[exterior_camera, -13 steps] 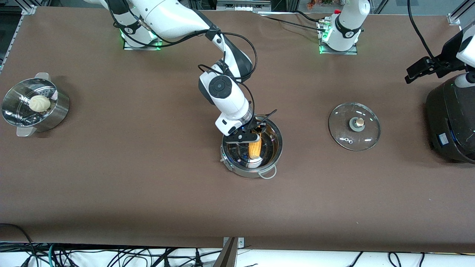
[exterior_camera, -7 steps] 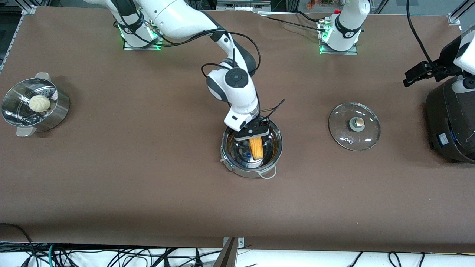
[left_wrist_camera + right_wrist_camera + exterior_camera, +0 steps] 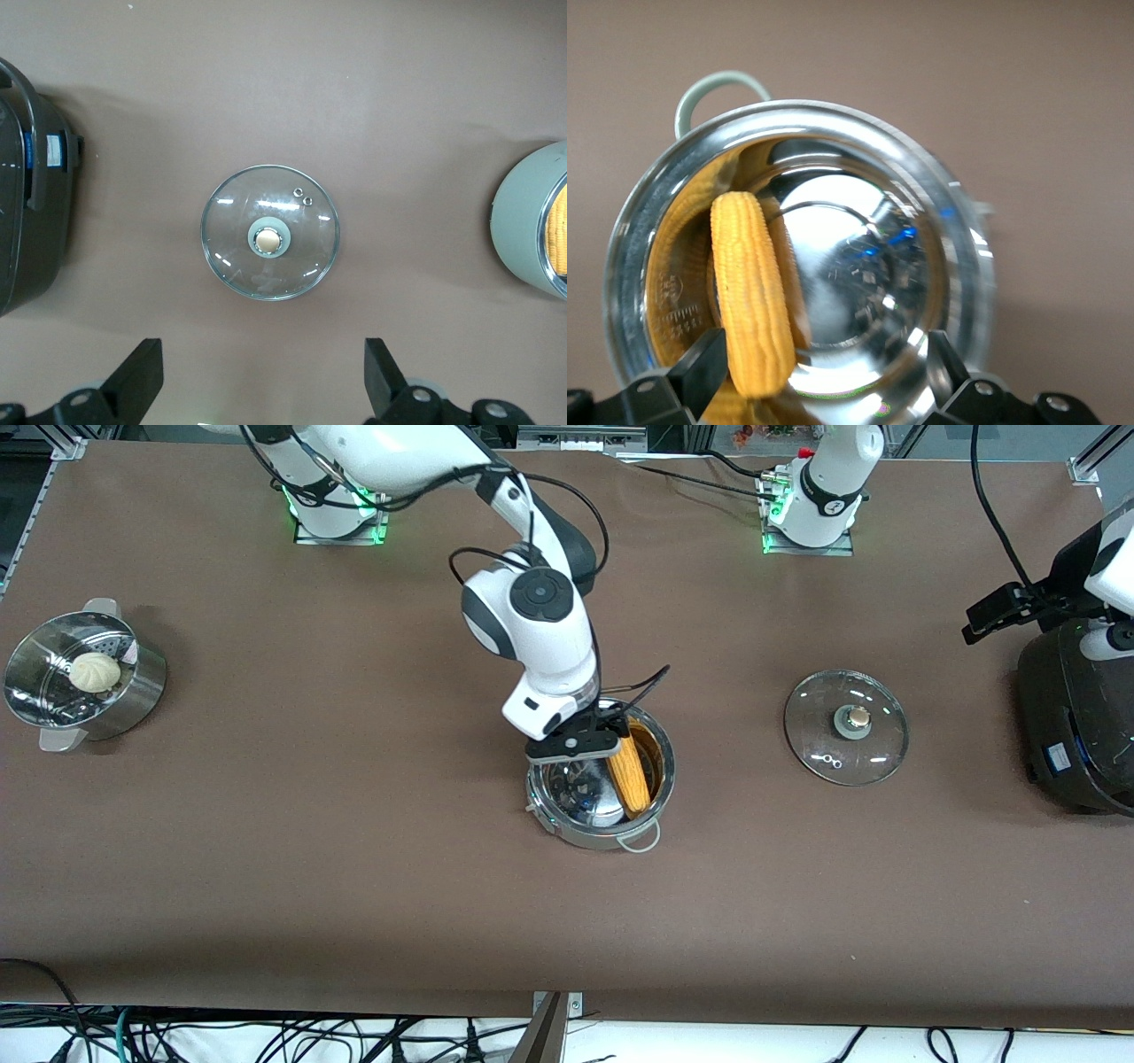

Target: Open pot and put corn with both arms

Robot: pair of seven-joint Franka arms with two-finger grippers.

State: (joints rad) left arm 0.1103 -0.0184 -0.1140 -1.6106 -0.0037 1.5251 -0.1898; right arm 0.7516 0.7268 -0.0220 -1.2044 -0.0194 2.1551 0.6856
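The shiny steel pot (image 3: 567, 828) stands open in the middle of the table. The yellow-orange corn (image 3: 630, 775) lies inside it against the wall toward the left arm's end; it also shows in the right wrist view (image 3: 749, 292) inside the pot (image 3: 957, 230). My right gripper (image 3: 580, 746) is open just above the pot's rim, let go of the corn. The glass lid (image 3: 846, 726) with its beige knob lies flat on the table toward the left arm's end; it also shows in the left wrist view (image 3: 270, 232). My left gripper (image 3: 261, 390) is open, high above the table beside the lid.
A steel steamer pot (image 3: 133, 695) with a white bun (image 3: 94, 671) stands at the right arm's end. A black rice cooker (image 3: 1076, 717) stands at the left arm's end, under the left arm's wrist; it also shows in the left wrist view (image 3: 31, 190).
My right gripper has opened and let go of the corn, which now leans against the pot's wall. The gripper has risen slightly. The left arm has barely moved.
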